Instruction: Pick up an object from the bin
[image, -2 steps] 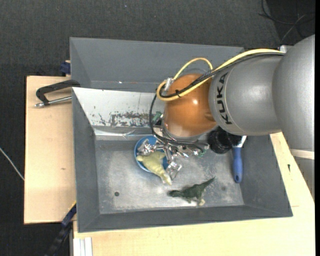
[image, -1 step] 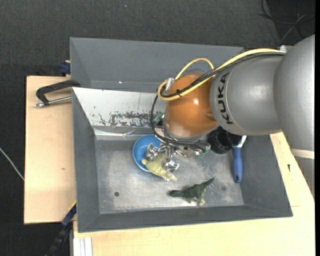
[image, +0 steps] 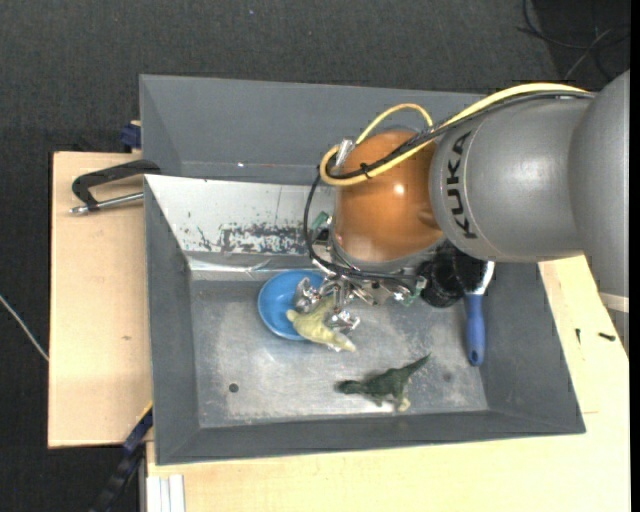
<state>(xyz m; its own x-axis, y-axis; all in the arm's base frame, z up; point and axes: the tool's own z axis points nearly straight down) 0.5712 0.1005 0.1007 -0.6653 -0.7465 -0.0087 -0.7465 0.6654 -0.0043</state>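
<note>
Bin (image: 170, 330): a grey metal bin with sloping walls, seen from above; a few small things lie on its floor.
Arm (image: 520, 170): a thick grey robot arm that reaches in from the right and covers the bin's upper right part.
Orange cover (image: 385, 205): a rounded orange shell on the wrist, with a yellow cable looping over its top.
Blue dish (image: 275, 300): a small round blue dish on the floor left of centre, its right edge hidden under the gripper.
Blue-handled tool (image: 473, 330): a slim tool lying upright in the view by the right wall, its top end under the arm.
Green dinosaur (image: 385, 383): a dark green toy on the floor near the front wall, apart from the rest.
Pale yellow dinosaur (image: 322, 330): a toy lying against the dish's right rim, directly below the gripper.
Gripper (image: 330, 303): metal parts below the orange cover, low over the pale yellow dinosaur and the dish's edge; whether it is wide, narrow or gripping the toy cannot be told.
</note>
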